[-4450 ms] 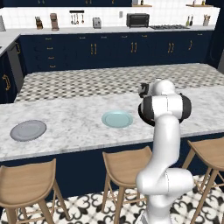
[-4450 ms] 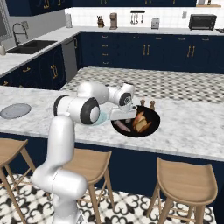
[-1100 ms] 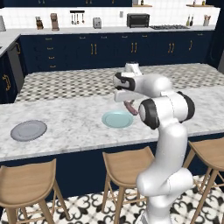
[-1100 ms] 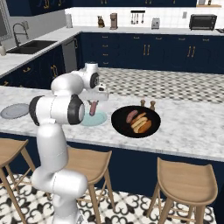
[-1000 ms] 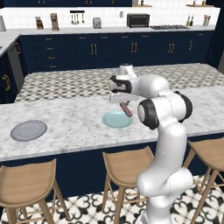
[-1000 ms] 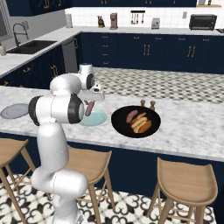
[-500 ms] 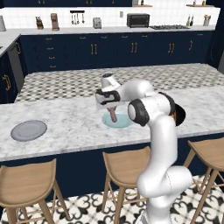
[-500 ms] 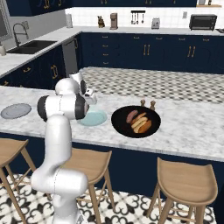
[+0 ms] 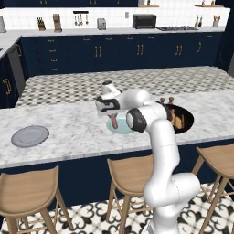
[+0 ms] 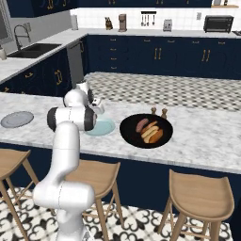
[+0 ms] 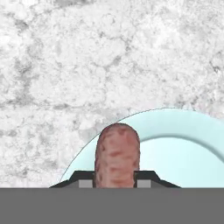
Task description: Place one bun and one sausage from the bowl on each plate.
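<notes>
My gripper [image 9: 114, 117] is shut on a reddish-brown sausage [image 9: 114, 122] that hangs end-down over the left edge of the light blue plate [image 9: 124, 129]. In the hand view the sausage [image 11: 117, 154] stands between the two dark fingertips [image 11: 84, 177], above the plate's rim [image 11: 183, 114]. To the right sits the black bowl [image 10: 133, 136], holding a sausage [image 10: 140, 125] and buns [image 10: 154, 133]. The grey plate [image 9: 30, 135] lies bare at the far left of the counter. My arm hides part of the bowl [image 9: 187, 119] in the left base view.
The marble counter [image 9: 73, 130] runs between the two plates. Wooden stools [image 9: 130, 176] stand along its front edge. Behind the island are dark cabinets, and a sink [image 10: 28, 49] at the far left.
My arm has swung left from beside the bowl, carrying the sausage, and has come down over the light blue plate. The bowl and both plates have not moved.
</notes>
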